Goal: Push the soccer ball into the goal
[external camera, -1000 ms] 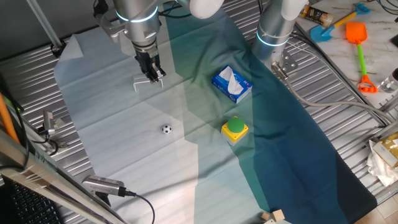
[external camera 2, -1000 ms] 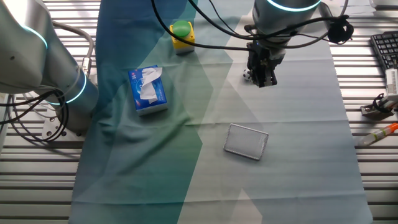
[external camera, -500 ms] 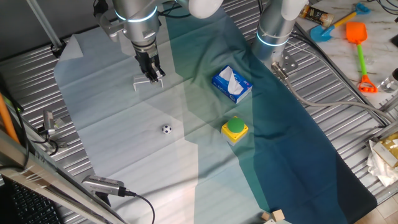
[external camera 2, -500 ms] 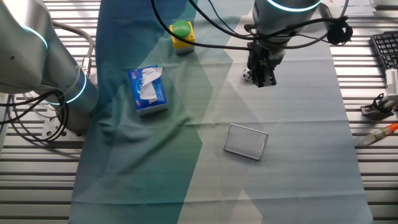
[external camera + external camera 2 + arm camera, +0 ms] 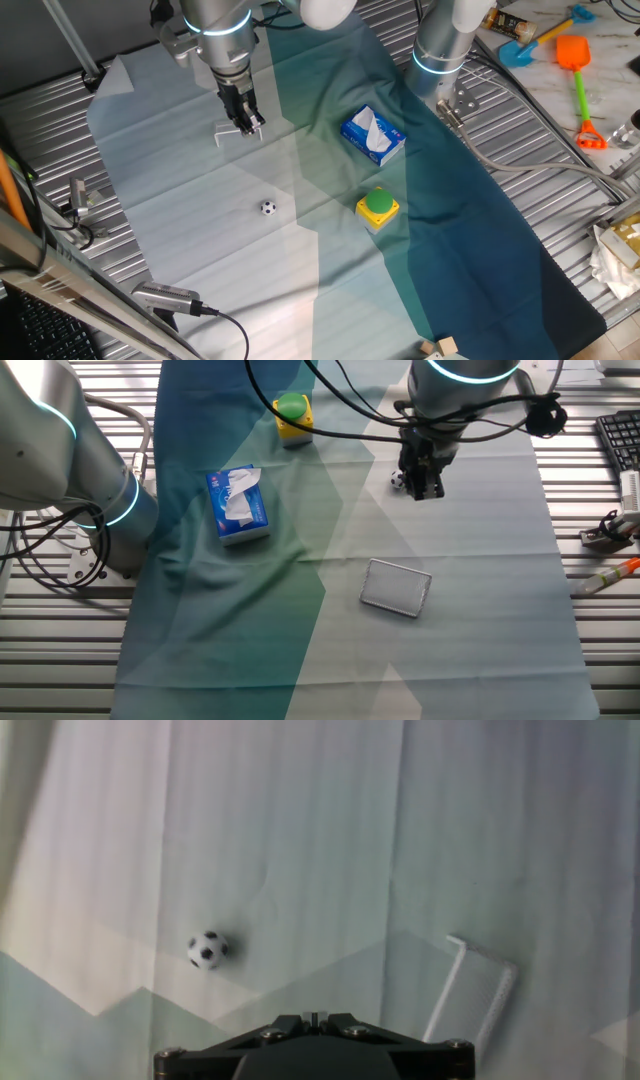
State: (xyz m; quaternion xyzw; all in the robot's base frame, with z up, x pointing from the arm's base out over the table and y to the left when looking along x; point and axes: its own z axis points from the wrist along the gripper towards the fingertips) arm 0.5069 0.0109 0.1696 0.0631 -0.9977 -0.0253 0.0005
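The soccer ball (image 5: 268, 207), tiny and white with black patches, lies on the pale cloth. It also shows in the hand view (image 5: 207, 949) and peeks out beside the fingers in the other fixed view (image 5: 397, 480). The goal (image 5: 238, 133), a low pale wire frame, stands on the cloth farther back. It also shows in the other fixed view (image 5: 396, 587) and the hand view (image 5: 475, 990). My gripper (image 5: 245, 121) hangs above the cloth near the goal, apart from the ball. Its fingers are together and hold nothing, as the hand view (image 5: 313, 1017) also shows.
A blue-white tissue box (image 5: 372, 136) and a green button on a yellow box (image 5: 378, 206) sit on the darker cloth to the right. A second arm's base (image 5: 440, 50) stands at the back. Metal slats surround the cloth, and cables lie at the front left.
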